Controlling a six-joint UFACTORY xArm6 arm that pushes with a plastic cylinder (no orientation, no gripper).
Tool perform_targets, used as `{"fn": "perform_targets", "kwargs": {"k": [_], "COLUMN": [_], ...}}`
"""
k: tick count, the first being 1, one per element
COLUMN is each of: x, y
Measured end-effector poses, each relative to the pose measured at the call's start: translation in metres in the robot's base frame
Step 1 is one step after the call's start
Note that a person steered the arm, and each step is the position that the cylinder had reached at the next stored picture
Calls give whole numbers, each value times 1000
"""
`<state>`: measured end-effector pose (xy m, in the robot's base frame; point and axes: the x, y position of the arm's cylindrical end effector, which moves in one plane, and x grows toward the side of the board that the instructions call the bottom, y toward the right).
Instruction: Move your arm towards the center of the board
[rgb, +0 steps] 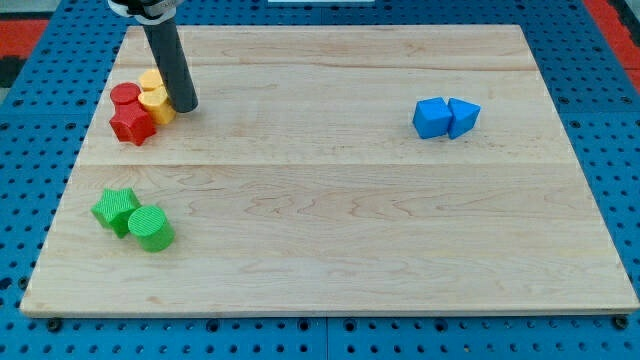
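Eight blocks sit on the wooden board (330, 200). The arm carries no jaws, only a rod; its tip (185, 108) rests near the top-left corner, apparently touching the yellow blocks (153, 97). The move is barely begun; next, slide toward the bare centre, away from those blocks.

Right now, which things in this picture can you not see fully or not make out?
- The arm above the rod: cut off by the view's top edge.
- The upper yellow block: partly hidden by the rod; shape unclear.
- Whether my tip touches the lower yellow block: too close to tell.
- The red star partly covers the red cylinder.
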<state>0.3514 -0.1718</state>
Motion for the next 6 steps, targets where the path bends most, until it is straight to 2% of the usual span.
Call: {"fn": "perform_targets", "kwargs": {"k": [1,2,6], "x": [2,24,27], "y": [11,67,131]}}
